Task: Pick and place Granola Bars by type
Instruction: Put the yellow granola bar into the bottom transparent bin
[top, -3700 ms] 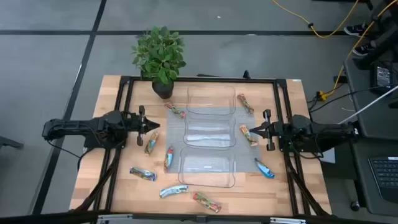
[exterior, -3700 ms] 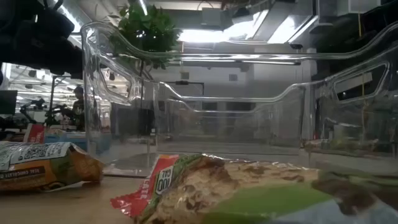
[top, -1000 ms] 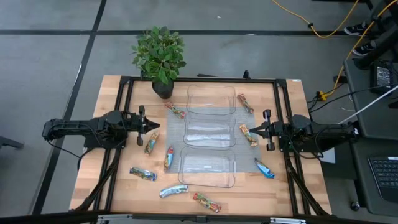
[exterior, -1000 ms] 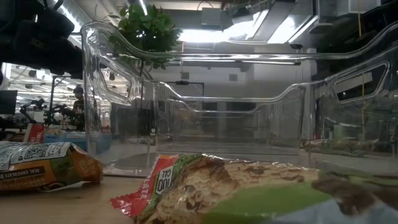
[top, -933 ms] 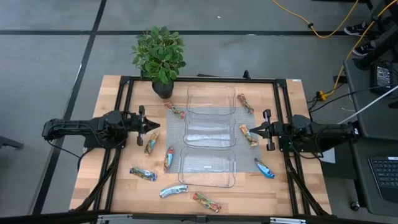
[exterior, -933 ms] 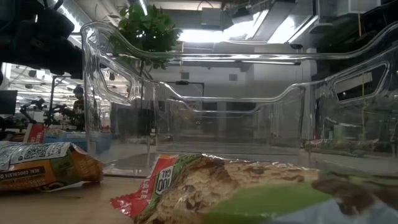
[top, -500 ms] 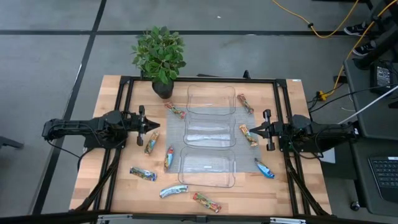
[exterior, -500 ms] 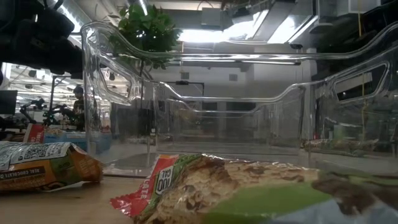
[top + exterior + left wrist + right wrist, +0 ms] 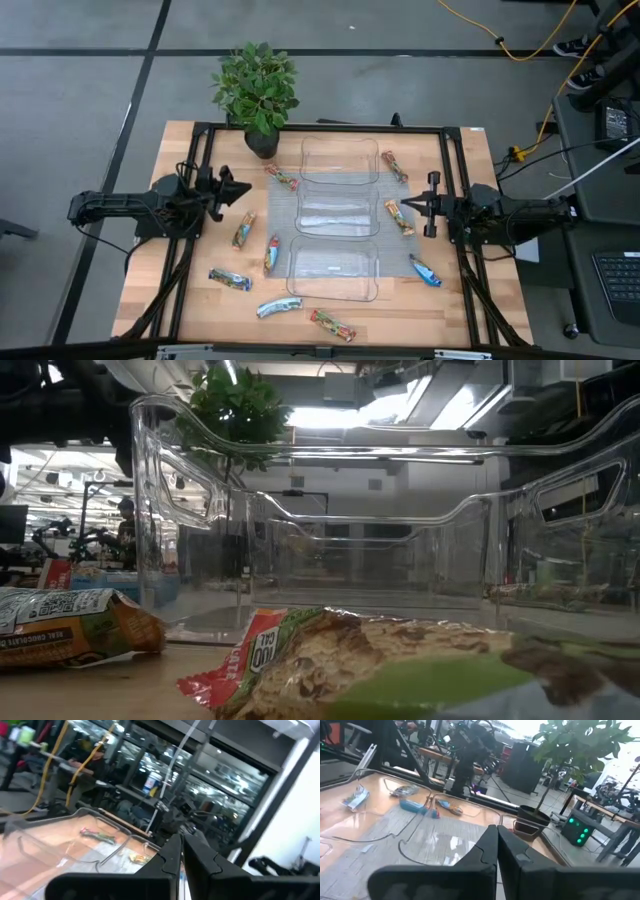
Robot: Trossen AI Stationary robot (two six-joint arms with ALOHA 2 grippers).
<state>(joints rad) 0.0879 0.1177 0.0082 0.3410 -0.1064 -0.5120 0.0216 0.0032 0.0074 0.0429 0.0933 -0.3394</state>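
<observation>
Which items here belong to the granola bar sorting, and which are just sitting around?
Job:
granola bars, scattered on the table
three clear plastic trays, all empty
left gripper, fingers shut
right gripper, fingers shut

Just there:
potted plant
grey mat under the trays

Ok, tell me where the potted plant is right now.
In the high view the potted plant stands at the table's far edge, on the left arm's side, just beyond the farthest clear tray and a granola bar.

Potted plant (image 9: 257, 95) sitting upper left on desk (image 9: 150, 265); three clear trays (image 9: 338, 215) lying centre frame.
</observation>
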